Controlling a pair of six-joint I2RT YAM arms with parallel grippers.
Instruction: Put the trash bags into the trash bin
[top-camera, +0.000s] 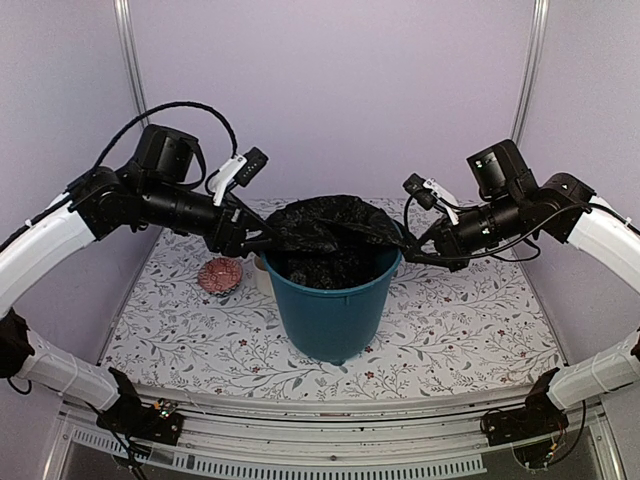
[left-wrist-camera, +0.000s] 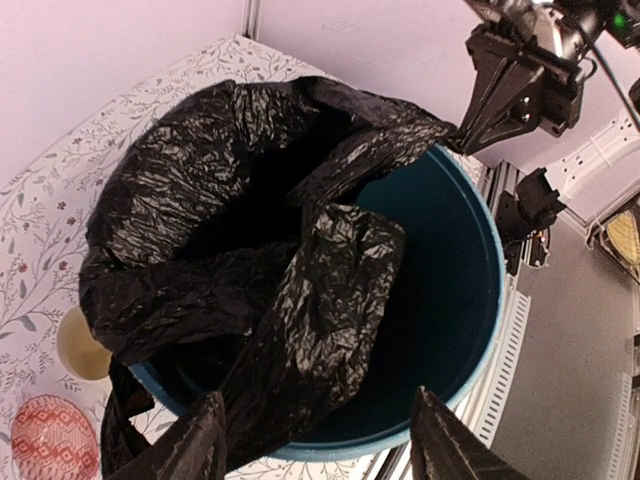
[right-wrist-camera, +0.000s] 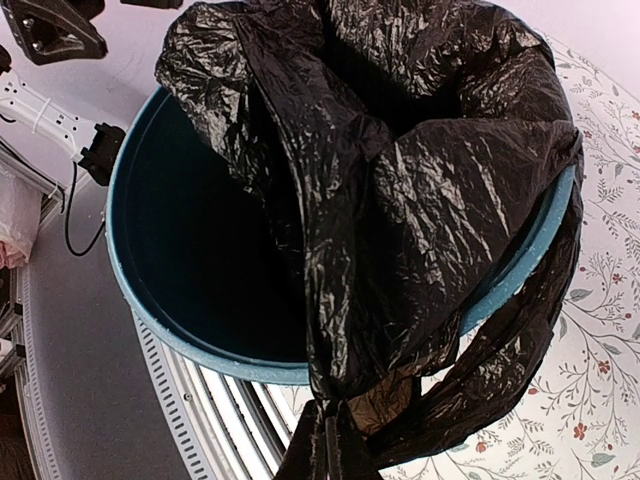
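Note:
The teal trash bin stands mid-table. The glossy black trash bag lies across its mouth, partly sunk inside and partly hanging over the rim. My right gripper is at the bin's right rim, shut on a gathered edge of the bag, with its fingers pinched together just outside the rim. My left gripper is at the left rim. In the left wrist view its jaws stand wide apart above the rim. A fold of bag runs past its left finger.
A cream mug stands against the bin's left side, also in the left wrist view. A pink patterned dish lies left of it. The floral table has purple walls around it, with a metal rail at the near edge.

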